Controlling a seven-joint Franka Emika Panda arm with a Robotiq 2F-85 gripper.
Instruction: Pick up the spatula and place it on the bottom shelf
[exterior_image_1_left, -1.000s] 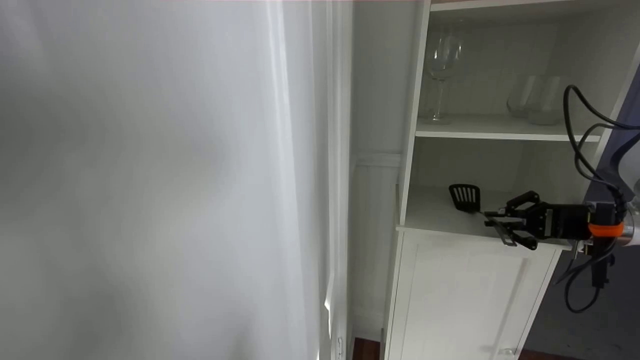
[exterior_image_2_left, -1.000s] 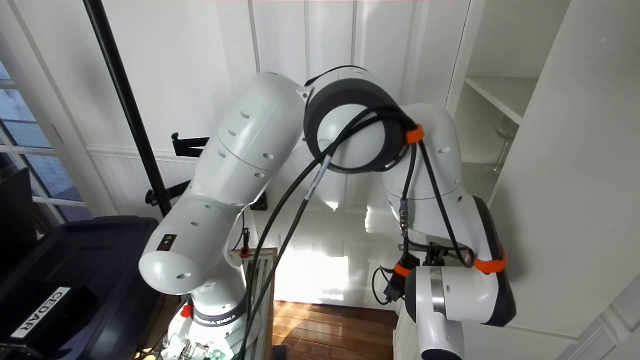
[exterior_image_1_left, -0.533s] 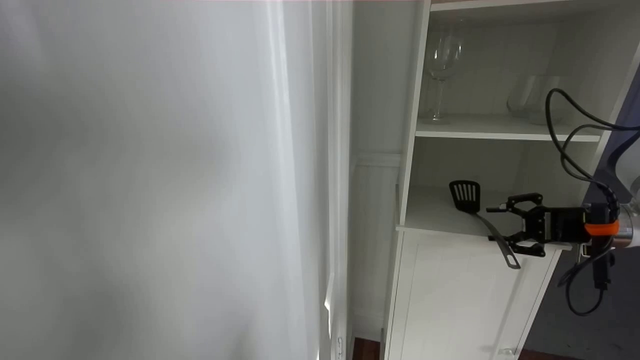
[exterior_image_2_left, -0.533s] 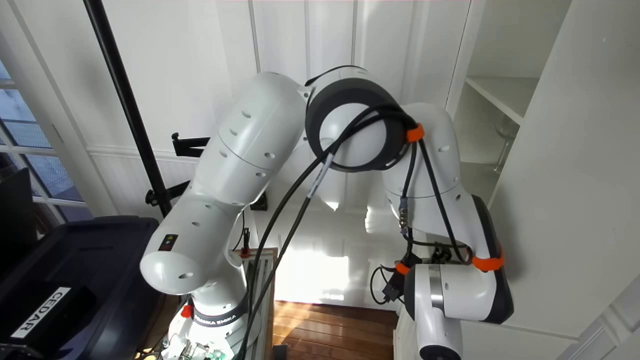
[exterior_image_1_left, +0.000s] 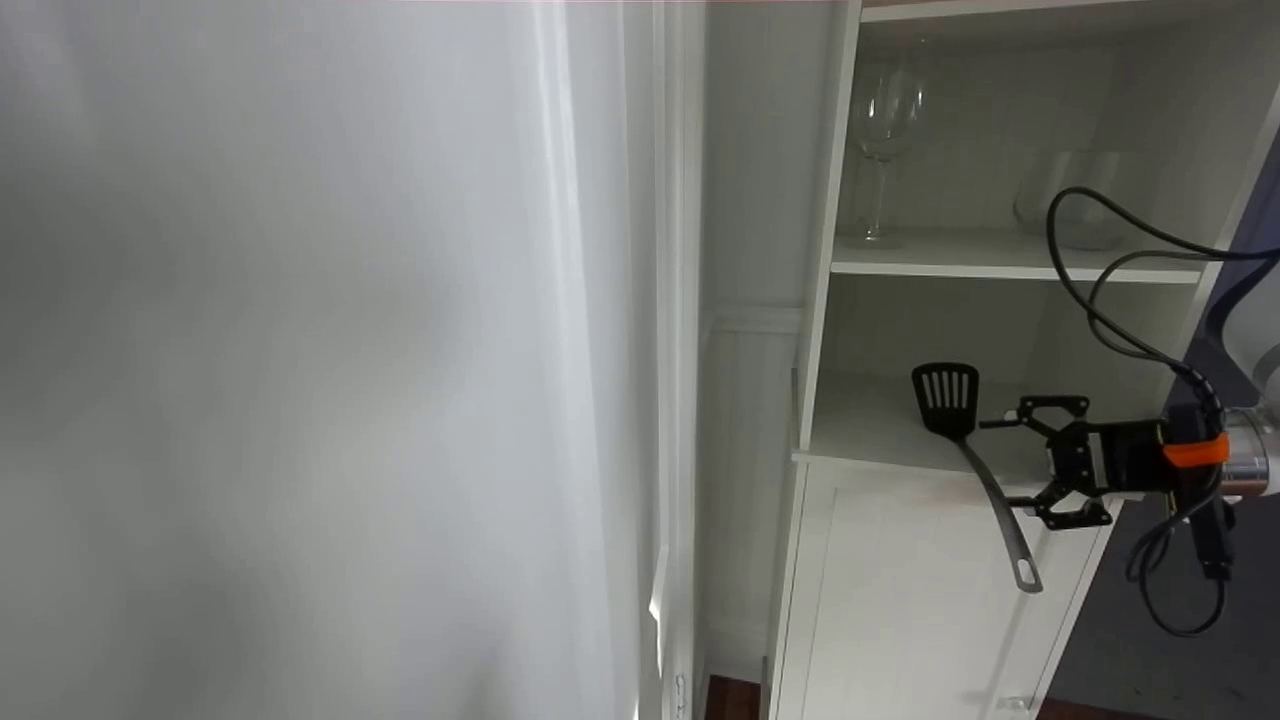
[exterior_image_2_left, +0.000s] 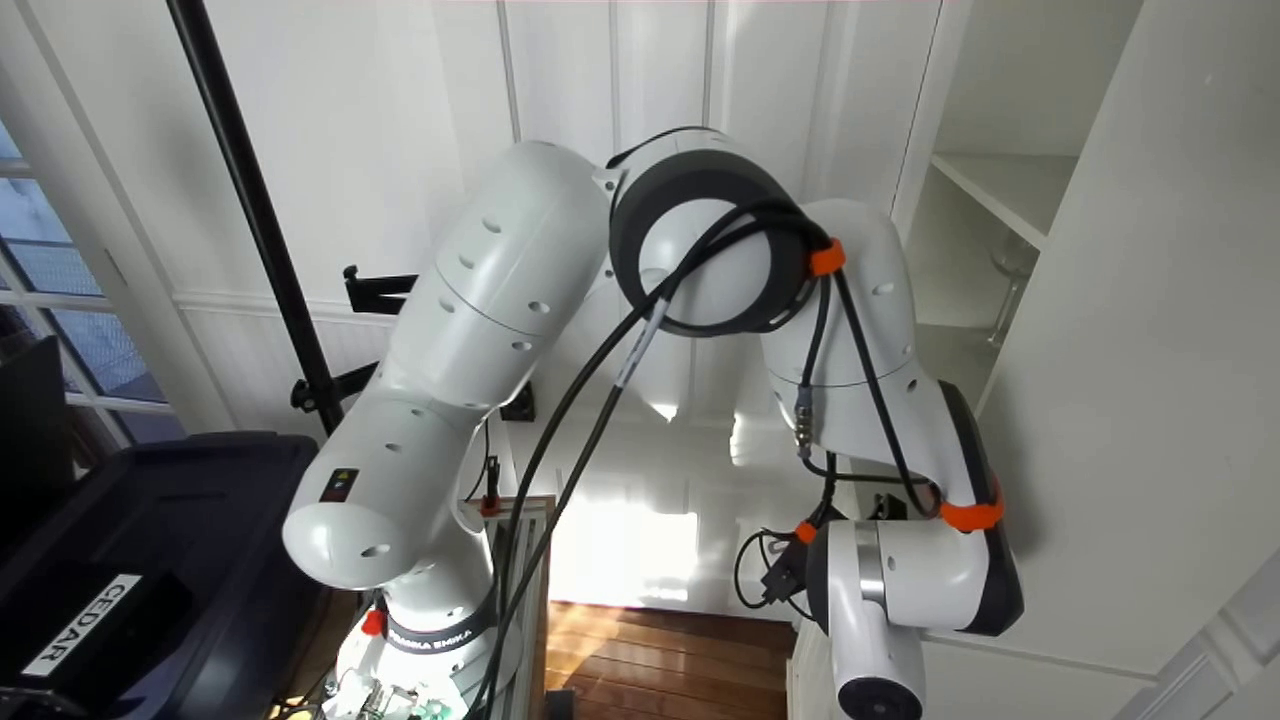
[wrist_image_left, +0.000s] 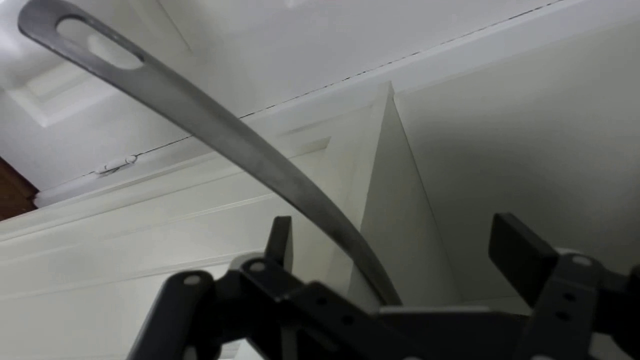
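The black slotted head of the spatula (exterior_image_1_left: 946, 398) is at the bottom shelf (exterior_image_1_left: 865, 425) in an exterior view. Its grey handle slants down past the shelf's front edge, the holed end hanging before the panelled door. I cannot tell how much of the spatula rests on the board. My gripper (exterior_image_1_left: 1008, 463) points at it from the right, jaws wide apart. In the wrist view the spatula handle (wrist_image_left: 240, 145) runs through the gap of the gripper (wrist_image_left: 397, 245), nearer the left finger, with neither finger clamped on it; the head is hidden there.
Above is a higher shelf board (exterior_image_1_left: 1010, 270) carrying a wine glass (exterior_image_1_left: 885, 130) and clear glassware (exterior_image_1_left: 1070, 200). The cabinet's side panel (wrist_image_left: 405, 215) stands close beyond the fingers. Loose cables (exterior_image_1_left: 1090, 300) loop over the gripper. In an exterior view the arm (exterior_image_2_left: 720, 240) covers the gripper almost wholly.
My jaws have spread from closed on the handle to wide apart. The spatula's handle end has swung down and its head has shifted slightly right.
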